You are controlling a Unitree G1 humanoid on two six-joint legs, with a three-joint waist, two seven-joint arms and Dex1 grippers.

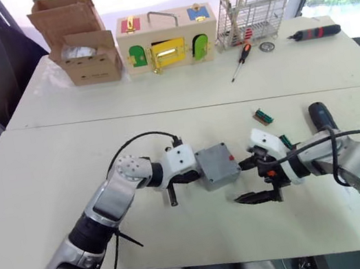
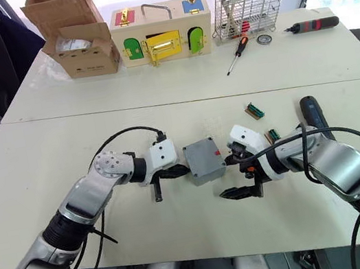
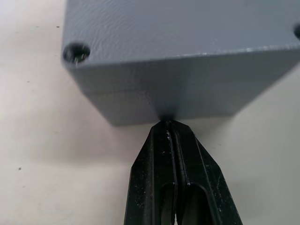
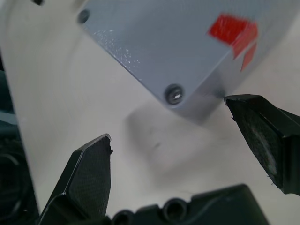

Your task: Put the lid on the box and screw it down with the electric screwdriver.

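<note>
The grey box (image 1: 217, 165) sits mid-table with the lid (image 3: 178, 26) lying flat on top of it; a screw hole (image 3: 76, 52) shows at a corner and a red mark (image 4: 232, 32) near one edge. My left gripper (image 1: 197, 172) is shut, its joined tips (image 3: 168, 123) touching the box's left side wall. My right gripper (image 1: 244, 181) stands open just right of the box, holding nothing, with one fingertip (image 4: 243, 105) close to the box's corner. The electric screwdriver (image 1: 321, 116) lies on the table behind my right forearm.
Small green connectors (image 1: 263, 117) lie behind the right gripper. Along the far table stand a cardboard carton (image 1: 85, 50), a wooden box with coloured doors (image 1: 167, 39) and a wire rack (image 1: 253, 13). A manual screwdriver (image 1: 242, 57) and a black red-banded tool (image 1: 315, 32) lie nearby.
</note>
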